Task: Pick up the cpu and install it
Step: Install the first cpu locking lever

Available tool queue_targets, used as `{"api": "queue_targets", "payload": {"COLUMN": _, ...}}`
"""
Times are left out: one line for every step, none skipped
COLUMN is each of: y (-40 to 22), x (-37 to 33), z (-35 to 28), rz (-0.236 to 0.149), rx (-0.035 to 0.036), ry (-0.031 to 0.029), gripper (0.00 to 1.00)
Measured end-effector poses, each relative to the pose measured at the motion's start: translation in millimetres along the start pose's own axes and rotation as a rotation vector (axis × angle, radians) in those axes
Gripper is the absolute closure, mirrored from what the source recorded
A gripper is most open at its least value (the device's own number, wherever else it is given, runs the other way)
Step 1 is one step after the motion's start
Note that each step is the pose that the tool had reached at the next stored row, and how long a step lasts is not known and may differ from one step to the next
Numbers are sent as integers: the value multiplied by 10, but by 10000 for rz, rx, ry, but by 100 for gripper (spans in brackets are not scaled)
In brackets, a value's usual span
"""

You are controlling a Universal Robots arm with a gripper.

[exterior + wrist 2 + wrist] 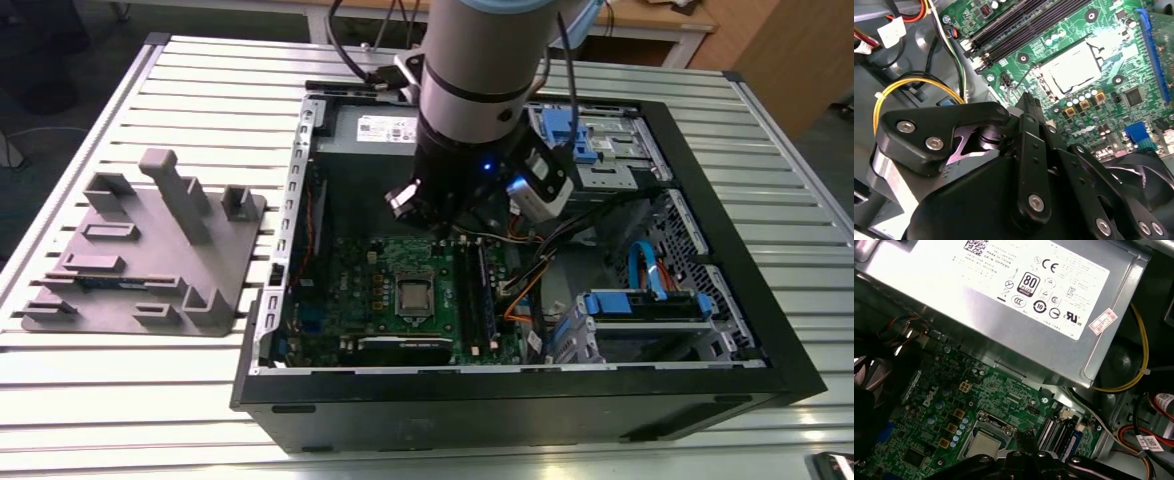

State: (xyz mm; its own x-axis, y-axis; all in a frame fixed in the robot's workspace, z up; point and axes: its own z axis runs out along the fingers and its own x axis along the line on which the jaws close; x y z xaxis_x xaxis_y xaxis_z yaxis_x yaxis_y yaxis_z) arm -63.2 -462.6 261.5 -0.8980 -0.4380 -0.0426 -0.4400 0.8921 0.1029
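Note:
The cpu [415, 295] is a small silvery square lying flat in its socket in the middle of the green motherboard [354, 300], inside the open computer case [534, 400]. It lies seated in both wrist views too, cpu [1074, 67] and cpu [983, 444]. My gripper [1028, 102] hangs above the board, a short way off the socket toward the power supply, with its black fingers together and nothing between them. In the first wrist view the gripper [1026, 440] points down beside the socket. In the exterior view the arm [467, 120] stands over the case's middle.
A large grey power supply [1019, 300] with a white label fills the case's far end. Black memory slots [1019, 25] run beside the socket. Yellow and orange cables [914, 82] loop near the gripper. A grey holder fixture [147, 250] sits on the slatted table at the exterior view's left.

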Motion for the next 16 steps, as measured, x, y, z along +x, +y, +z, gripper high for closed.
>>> {"api": "queue_targets", "payload": {"y": 8, "x": -10, "z": 2, "rz": 12, "rx": 1, "ry": -1, "gripper": 90}}
{"api": "queue_targets", "payload": {"y": 16, "x": -20, "z": 4, "rz": 25, "rx": 2, "ry": -1, "gripper": 90}}
{"api": "queue_targets", "payload": {"y": 24, "x": -30, "z": 6, "rz": 36, "rx": 2, "ry": -3, "gripper": 90}}
{"api": "queue_targets", "payload": {"y": 33, "x": -39, "z": 9, "rz": 45, "rx": 3, "ry": -4, "gripper": 90}}
{"api": "queue_targets", "payload": {"y": 42, "x": -47, "z": 12, "rz": 52, "rx": 3, "ry": -5, "gripper": 90}}
{"api": "queue_targets", "payload": {"y": 52, "x": -54, "z": 15, "rz": 59, "rx": 3, "ry": -6, "gripper": 90}}
{"api": "queue_targets", "payload": {"y": 62, "x": -61, "z": 18, "rz": 65, "rx": 3, "ry": -6, "gripper": 90}}
{"api": "queue_targets", "payload": {"y": 73, "x": -69, "z": 21, "rz": 70, "rx": 3, "ry": -7, "gripper": 90}}
{"api": "queue_targets", "payload": {"y": 84, "x": -77, "z": 25, "rz": 75, "rx": 4, "ry": -8, "gripper": 90}}
{"api": "queue_targets", "payload": {"y": 95, "x": -86, "z": 28, "rz": 81, "rx": 4, "ry": -8, "gripper": 90}}
{"api": "queue_targets", "payload": {"y": 105, "x": -94, "z": 32, "rz": 87, "rx": 5, "ry": -9, "gripper": 90}}
{"api": "queue_targets", "payload": {"y": 112, "x": -100, "z": 37, "rz": 93, "rx": 5, "ry": -9, "gripper": 90}}
{"api": "queue_targets", "payload": {"y": 116, "x": -104, "z": 44, "rz": 99, "rx": 4, "ry": -11, "gripper": 90}}
{"api": "queue_targets", "payload": {"y": 118, "x": -107, "z": 51, "rz": 105, "rx": 3, "ry": -13, "gripper": 90}}
{"api": "queue_targets", "payload": {"y": 122, "x": -110, "z": 58, "rz": 111, "rx": 4, "ry": -14, "gripper": 90}}
{"api": "queue_targets", "payload": {"y": 124, "x": -113, "z": 64, "rz": 113, "rx": 4, "ry": -13, "gripper": 90}}
